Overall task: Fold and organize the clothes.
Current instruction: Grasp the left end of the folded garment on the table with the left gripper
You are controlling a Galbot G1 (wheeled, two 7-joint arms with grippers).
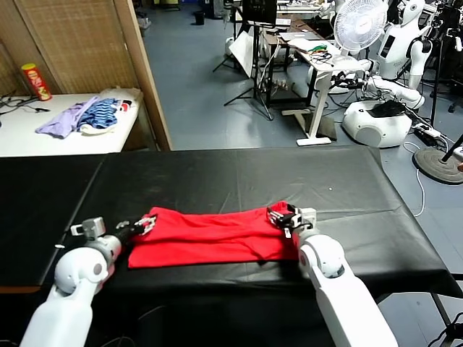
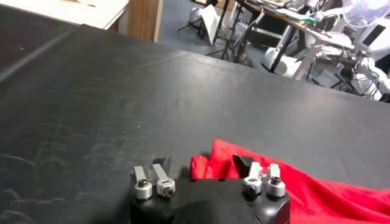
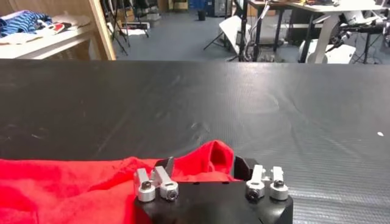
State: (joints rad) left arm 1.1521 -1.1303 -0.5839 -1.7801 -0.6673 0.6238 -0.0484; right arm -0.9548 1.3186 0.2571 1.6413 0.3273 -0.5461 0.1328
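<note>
Red T-shirt (image 1: pixel 210 237), folded into a long band, lies across the near middle of the black table (image 1: pixel 239 181). Its left end bunches between the partly closed fingers of the left gripper (image 1: pixel 147 224), and its right end between those of the right gripper (image 1: pixel 283 217). Far left, lilac and striped clothes (image 1: pixel 83 117) sit on a white table (image 1: pixel 43 137).

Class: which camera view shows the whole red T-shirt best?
The head view: the red T-shirt lies there end to end on the black table. Each wrist view shows only one bunched end by that gripper.
</note>
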